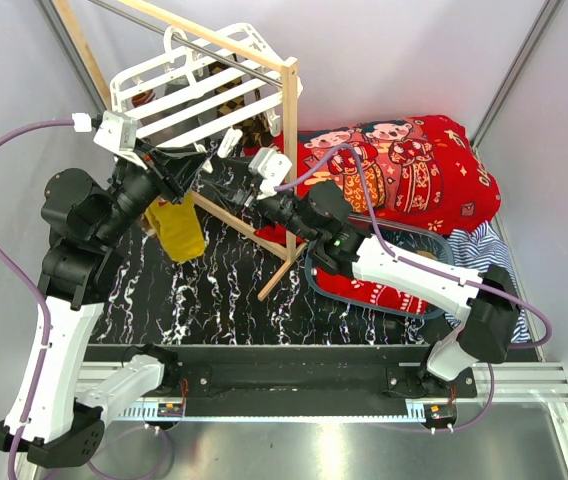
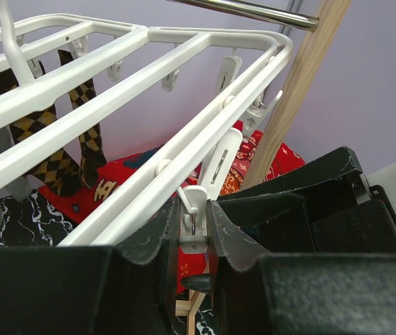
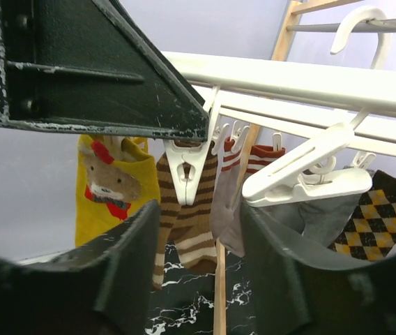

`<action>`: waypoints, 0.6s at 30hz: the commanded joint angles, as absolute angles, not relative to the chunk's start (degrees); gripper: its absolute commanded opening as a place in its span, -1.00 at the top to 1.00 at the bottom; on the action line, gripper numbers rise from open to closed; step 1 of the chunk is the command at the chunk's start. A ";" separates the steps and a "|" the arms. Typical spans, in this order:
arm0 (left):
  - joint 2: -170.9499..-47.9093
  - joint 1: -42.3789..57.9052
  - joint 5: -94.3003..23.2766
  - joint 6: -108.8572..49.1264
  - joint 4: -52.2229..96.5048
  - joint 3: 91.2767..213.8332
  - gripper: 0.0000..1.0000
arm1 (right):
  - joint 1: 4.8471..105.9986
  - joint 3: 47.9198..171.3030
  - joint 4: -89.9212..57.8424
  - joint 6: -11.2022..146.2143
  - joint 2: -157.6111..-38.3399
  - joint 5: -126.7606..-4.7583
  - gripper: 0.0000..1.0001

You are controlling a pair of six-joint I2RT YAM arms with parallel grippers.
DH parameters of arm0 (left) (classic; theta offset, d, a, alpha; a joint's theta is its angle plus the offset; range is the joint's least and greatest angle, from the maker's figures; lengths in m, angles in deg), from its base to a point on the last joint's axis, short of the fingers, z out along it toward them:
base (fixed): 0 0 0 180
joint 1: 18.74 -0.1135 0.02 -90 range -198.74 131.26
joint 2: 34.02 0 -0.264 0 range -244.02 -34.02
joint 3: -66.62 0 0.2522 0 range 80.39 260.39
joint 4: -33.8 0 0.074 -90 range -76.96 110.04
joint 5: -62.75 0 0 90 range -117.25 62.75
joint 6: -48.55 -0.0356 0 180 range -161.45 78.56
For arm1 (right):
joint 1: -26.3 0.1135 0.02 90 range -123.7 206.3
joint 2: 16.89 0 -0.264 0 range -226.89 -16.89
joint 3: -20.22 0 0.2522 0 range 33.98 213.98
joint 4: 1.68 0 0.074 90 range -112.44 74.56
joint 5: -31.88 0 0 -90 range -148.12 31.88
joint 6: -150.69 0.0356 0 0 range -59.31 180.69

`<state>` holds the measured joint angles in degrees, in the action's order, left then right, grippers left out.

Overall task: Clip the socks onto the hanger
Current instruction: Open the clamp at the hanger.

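The white hanger [image 1: 194,80] hangs from the wooden rack at the back left. My left gripper [image 2: 194,241] is shut on one of its small white clips [image 2: 194,223], squeezing it at the frame's edge. Just to the right, my right gripper [image 3: 201,244] stands below the bars, open with nothing between its fingers. Clipped to the hanger are a yellow reindeer sock [image 3: 111,188], a brown striped sock [image 3: 187,223] and argyle socks [image 2: 44,132]. A grey sock with a red-white cuff [image 3: 229,202] hangs close to the right finger [image 3: 288,272], under a tilted clip [image 3: 302,178].
The rack's wooden pole [image 1: 289,150] stands behind the right arm, and a metal rod [image 2: 254,10] runs above the hanger. The big red cartoon blanket [image 1: 404,160] and a blue-white striped cloth [image 1: 484,250] lie at the right. A blue-rimmed basket [image 1: 364,300] sits under the right arm.
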<state>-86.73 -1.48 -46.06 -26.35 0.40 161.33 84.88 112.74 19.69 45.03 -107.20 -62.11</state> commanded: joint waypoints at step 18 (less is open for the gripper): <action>-86.49 -1.16 -47.47 -24.83 5.54 159.93 0.82 | 85.45 118.00 19.71 45.84 -108.21 -64.71 0.42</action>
